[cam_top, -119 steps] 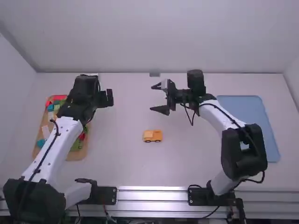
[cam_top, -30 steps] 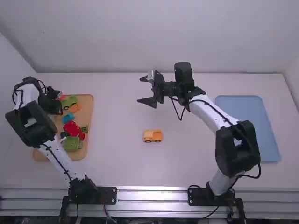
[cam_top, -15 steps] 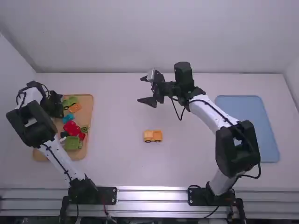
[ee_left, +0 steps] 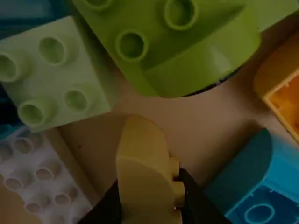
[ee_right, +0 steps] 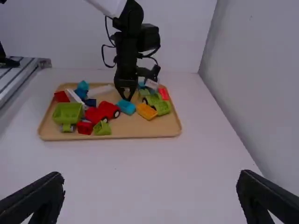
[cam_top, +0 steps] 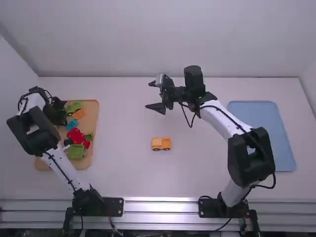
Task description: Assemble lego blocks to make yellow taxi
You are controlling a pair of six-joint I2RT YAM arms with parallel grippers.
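At the back left of the tray point(cam_top: 92, 129) is my left gripper point(cam_top: 60, 116), low among loose blocks. In the left wrist view, a pale yellow curved block point(ee_left: 141, 156) stands between the fingertips of the left gripper point(ee_left: 150, 198), which are closed against its sides. An orange-yellow truck-like piece point(cam_top: 161, 144) with dark wheels rests alone on the table's middle. My right gripper point(cam_top: 158, 95) is held behind that piece, wide open with nothing in it; the right wrist view has the right gripper point(ee_right: 150, 193) with fingers far apart.
Beside the yellow block lie a light green block point(ee_left: 58, 70), a green curved piece point(ee_left: 201, 60), a white block point(ee_left: 46, 179) and a blue piece point(ee_left: 261, 186). A red car piece point(cam_top: 76, 136) lies in the tray. A blue mat point(cam_top: 261, 133) lies at the right.
The left arm has swung from above the tray's right edge to its back left corner, lowering there. The right gripper has shifted a little left, still open. The truck-like piece has not moved.
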